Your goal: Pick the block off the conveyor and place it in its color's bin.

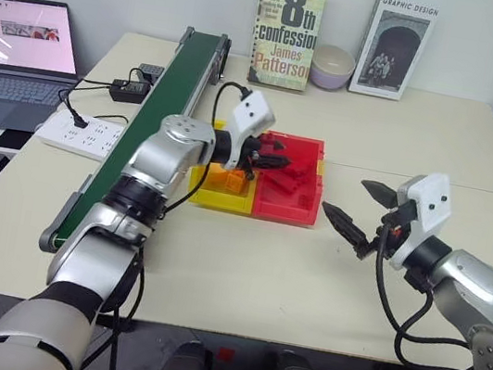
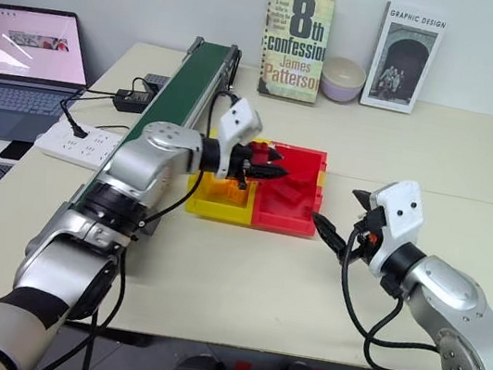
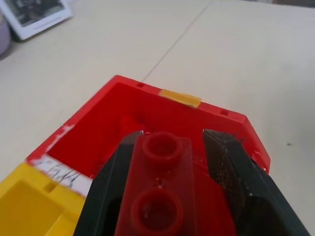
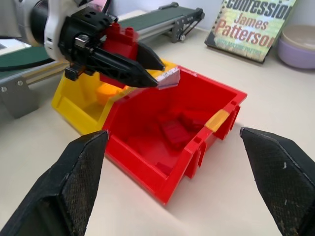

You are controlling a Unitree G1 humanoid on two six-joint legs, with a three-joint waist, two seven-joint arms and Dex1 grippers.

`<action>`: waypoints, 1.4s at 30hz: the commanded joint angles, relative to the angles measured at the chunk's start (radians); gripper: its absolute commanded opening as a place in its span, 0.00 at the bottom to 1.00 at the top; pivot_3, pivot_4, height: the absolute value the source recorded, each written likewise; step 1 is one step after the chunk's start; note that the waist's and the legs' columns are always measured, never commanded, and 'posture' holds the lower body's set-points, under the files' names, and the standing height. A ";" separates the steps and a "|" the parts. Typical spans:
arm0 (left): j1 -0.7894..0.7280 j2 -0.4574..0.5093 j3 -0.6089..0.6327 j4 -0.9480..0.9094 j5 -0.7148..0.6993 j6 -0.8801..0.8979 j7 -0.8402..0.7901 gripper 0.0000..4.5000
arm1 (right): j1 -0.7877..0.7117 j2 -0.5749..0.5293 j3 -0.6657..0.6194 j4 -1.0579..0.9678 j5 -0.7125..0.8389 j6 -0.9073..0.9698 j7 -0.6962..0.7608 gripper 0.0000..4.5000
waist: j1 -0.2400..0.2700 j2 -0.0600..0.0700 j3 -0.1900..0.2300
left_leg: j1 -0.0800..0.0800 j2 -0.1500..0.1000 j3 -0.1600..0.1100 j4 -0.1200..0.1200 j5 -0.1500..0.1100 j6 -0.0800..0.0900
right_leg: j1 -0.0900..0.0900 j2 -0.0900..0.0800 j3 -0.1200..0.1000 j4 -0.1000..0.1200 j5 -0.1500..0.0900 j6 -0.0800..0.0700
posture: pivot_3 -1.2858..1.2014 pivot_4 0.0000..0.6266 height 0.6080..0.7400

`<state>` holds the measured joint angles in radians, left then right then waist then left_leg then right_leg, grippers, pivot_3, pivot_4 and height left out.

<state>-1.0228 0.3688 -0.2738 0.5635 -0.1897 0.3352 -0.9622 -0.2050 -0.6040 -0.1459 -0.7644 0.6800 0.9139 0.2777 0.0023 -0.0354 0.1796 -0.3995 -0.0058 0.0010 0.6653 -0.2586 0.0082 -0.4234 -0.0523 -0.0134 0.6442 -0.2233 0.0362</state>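
Left wrist view shows the left gripper clenched on the block, holding it above the near edge of the bin, beside the yellow bin. Right gripper hangs with jaws spread wide over the table, near the bin's other side

I've got a pale table carrying the conveyor along its left side, a power strip beside it, joined yellow bin and red bin mid-table, two books and a bowl at the back.
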 commanded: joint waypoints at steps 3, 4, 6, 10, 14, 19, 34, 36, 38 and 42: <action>-0.076 -0.088 0.005 0.144 0.058 -0.162 -0.040 0.34 | 0.018 0.008 -0.029 -0.097 0.044 0.062 -0.054 1.00 | -0.001 0.000 0.000 | -0.001 -0.001 0.001 0.001 0.000 0.000 | 0.000 -0.001 0.001 -0.001 0.000 0.001 | 0.52 0.24 1.00; -0.080 -0.096 0.007 0.157 0.065 -0.173 -0.045 0.34 | 0.021 0.009 -0.032 -0.104 0.050 0.069 -0.060 1.00 | -0.001 0.000 0.000 | -0.001 -0.001 0.002 0.001 0.000 0.000 | 0.000 -0.001 0.001 -0.001 0.000 0.001 | 0.52 0.24 1.00; -0.092 -0.116 0.009 0.194 0.082 -0.199 -0.047 0.34 | 0.020 0.012 -0.036 -0.112 0.059 0.081 -0.071 1.00 | -0.002 0.000 0.000 | -0.001 -0.001 0.002 0.001 0.000 0.000 | 0.000 -0.001 0.001 -0.001 0.000 0.001 | 0.52 0.24 1.00; -0.108 -0.133 0.020 0.249 0.104 -0.233 -0.049 0.34 | -0.001 0.015 -0.034 -0.116 0.074 0.102 -0.095 1.00 | -0.002 0.000 0.000 | -0.001 -0.001 0.000 0.001 0.000 0.000 | 0.000 -0.001 0.000 -0.001 0.000 0.002 | 0.52 0.24 1.00; -0.119 -0.135 0.045 0.271 0.100 -0.238 -0.059 0.59 | -0.053 0.024 -0.038 -0.103 0.094 0.133 -0.121 1.00 | -0.003 0.000 0.000 | 0.000 0.000 0.001 0.001 0.000 0.000 | 0.000 -0.001 0.000 0.000 -0.001 0.003 | 0.52 0.24 1.00; -0.124 -0.130 0.060 0.279 0.108 -0.239 -0.058 0.81 | -0.076 0.019 -0.040 -0.089 0.106 0.146 -0.125 1.00 | -0.002 0.000 0.000 | -0.001 -0.001 0.000 0.001 0.000 0.000 | 0.000 -0.001 0.000 -0.001 0.000 0.002 | 0.52 0.24 1.00; -0.047 0.032 0.244 0.035 0.032 -0.001 0.004 0.99 | -0.133 -0.031 0.004 0.063 0.050 0.050 0.021 1.00 | -0.009 0.000 0.000 | 0.000 0.000 0.001 0.001 0.000 0.000 | 0.000 0.000 0.000 0.001 0.000 0.001 | 0.52 0.24 1.00; 0.019 0.073 0.284 -0.088 0.021 0.073 0.052 0.99 | -0.156 -0.034 -0.001 0.114 0.026 0.025 0.033 1.00 | -0.012 0.000 0.000 | 0.001 0.000 0.000 0.000 0.000 0.000 | 0.000 0.000 0.000 0.001 0.000 0.001 | 0.52 0.24 1.00; 0.118 0.114 0.345 -0.262 -0.005 0.182 0.115 0.99 | -0.172 -0.028 -0.012 0.161 -0.001 -0.006 0.034 1.00 | -0.012 0.000 0.000 | 0.001 0.000 0.000 0.000 0.000 0.000 | 0.000 0.000 0.001 0.001 0.000 0.001 | 0.52 0.24 1.00; 0.302 0.166 0.448 -0.530 -0.022 0.332 0.240 0.99 | -0.167 -0.014 -0.020 0.208 -0.041 -0.050 0.032 1.00 | -0.010 0.000 0.000 | 0.000 0.001 -0.001 0.000 0.000 0.000 | 0.000 -0.001 0.002 0.001 0.000 0.001 | 0.52 0.24 1.00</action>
<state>-0.7559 0.5151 0.1102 0.1824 -0.1904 0.5944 -0.7908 -0.3664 -0.6205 -0.1400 -0.5580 0.6615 0.9049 0.3046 -0.0075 -0.0351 0.1795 -0.3990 -0.0051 -0.0003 0.6654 -0.2588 0.0083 -0.4234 -0.0538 -0.0112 0.6455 -0.2229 0.0374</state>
